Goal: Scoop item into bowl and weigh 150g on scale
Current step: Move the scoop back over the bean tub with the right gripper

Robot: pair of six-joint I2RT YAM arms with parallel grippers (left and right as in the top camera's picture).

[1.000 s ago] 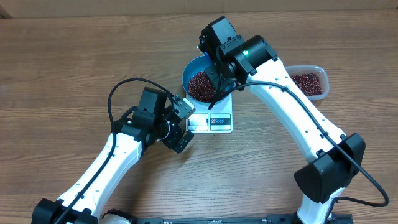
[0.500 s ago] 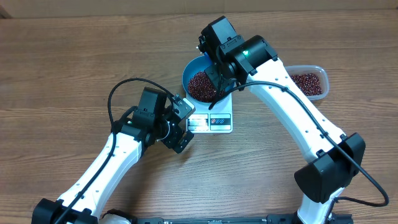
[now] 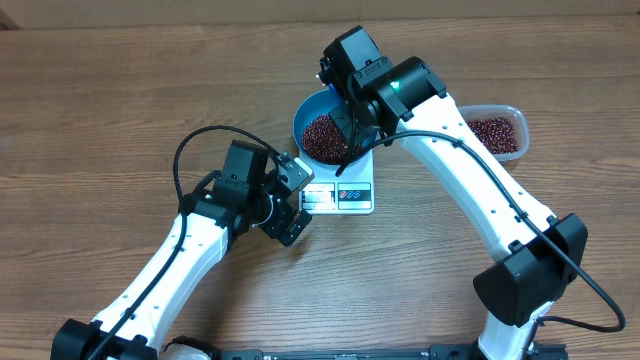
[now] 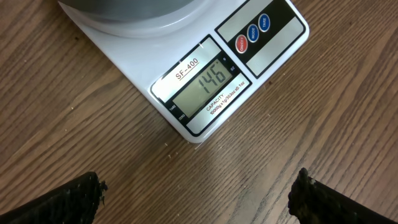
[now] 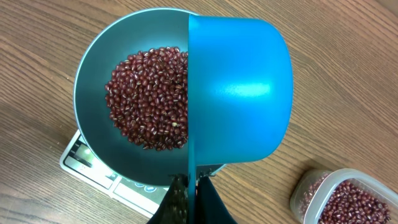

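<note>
**Final top-up: scoop tipped over the bowl, reading just short of target**

On the wooden table (image 3: 100, 100), the scale (image 3: 340, 196) lies near the centre. The bowl (image 5: 93, 124) sits on its platform toward twelve o'clock, and the display (image 4: 205, 84) runs along the six o'clock edge. A clear tub (image 3: 518, 120) with spare beans stands well apart at three o'clock of the bowl. The left gripper (image 4: 199, 199) hangs at seven o'clock of the scale with its fingers wide apart and holding nothing, so its camera looks down on the display. The right gripper (image 5: 189, 186) is clamped on the handle of the blue scoop (image 5: 239, 87). The scoop is upturned over the three o'clock half of the bowl, its back toward the camera. The beans (image 5: 149, 99) lie heaped inside the bowl.

The display shows 146, so we judge the main risk to be overshoot. Only the scoop's back shows, so we cannot tell whether it holds more grains, and a fuller tip or a shake could drop too many at once. The scoop overhangs the rim at three o'clock, so late grains could fall on the table. A knock to the bowl would upset the reading.

Against the overhead frames before this one, we find no visible change: both arms, scoop and bowl hold the same positions.
</note>
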